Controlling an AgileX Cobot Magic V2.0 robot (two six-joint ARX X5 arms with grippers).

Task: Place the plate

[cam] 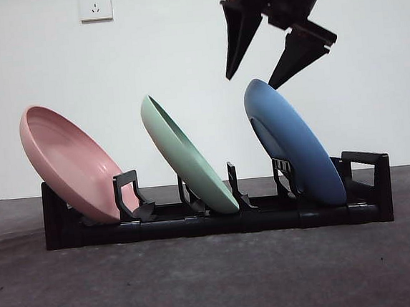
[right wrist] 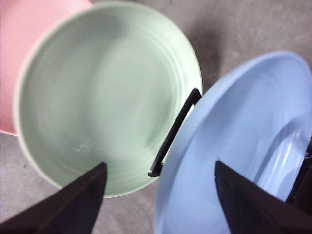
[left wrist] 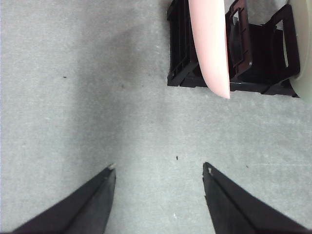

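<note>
A blue plate [cam: 294,142] leans in the rightmost slot of the black rack [cam: 218,220]; the right wrist view shows it as the blue plate [right wrist: 239,161] beside the green plate [right wrist: 102,92]. My right gripper [cam: 252,81] hangs open just above the blue plate's top rim, one jaw on either side of it, holding nothing; the right gripper [right wrist: 161,195] straddles the rim in its own view too. A green plate [cam: 187,155] and a pink plate [cam: 69,162] lean in the other slots. My left gripper [left wrist: 158,178] is open over bare table near the rack's pink end.
The rack's end [left wrist: 234,48] with the pink plate [left wrist: 209,44] lies beyond the left gripper. Grey table [cam: 216,282] spreads in front of the rack. A white wall with a socket [cam: 95,3] stands behind.
</note>
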